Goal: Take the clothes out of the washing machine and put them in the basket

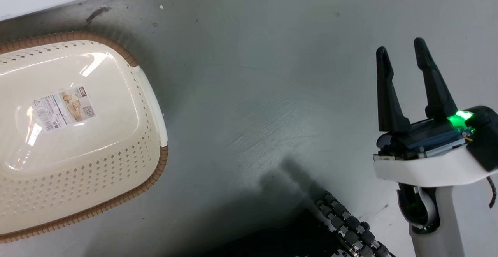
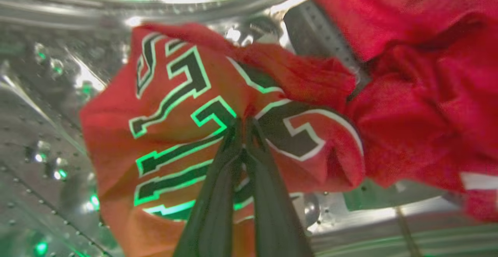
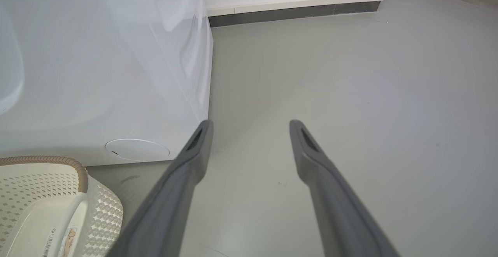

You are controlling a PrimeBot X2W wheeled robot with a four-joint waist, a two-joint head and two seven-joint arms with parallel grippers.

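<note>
Inside the perforated steel drum (image 2: 42, 140) of the white front-loading washing machine (image 3: 97, 74), the bright red jersey (image 2: 163, 105) with black, white-edged block lettering lies crumpled. Its characters are too creased to read as a word. The left pincer (image 2: 244, 124) is clenched on the red jersey, with fabric bunched at its dark tips. A plain red garment (image 2: 424, 93) is heaped just beside it, over a grey drum paddle (image 2: 323, 35).

The head view gives the cream perforated plastic basket (image 1: 153, 93) with its brown woven-look rim on the grey floor (image 1: 253, 74). The printed label (image 1: 64, 108) inside has a barcode, and its print is too small to read. The right pincer (image 1: 400, 46) hangs released, well apart from the basket, with a green light (image 1: 459, 116) at its wrist. The right wrist view shows the machine's front near the basket, with a round cap (image 3: 137, 150) low on it.
</note>
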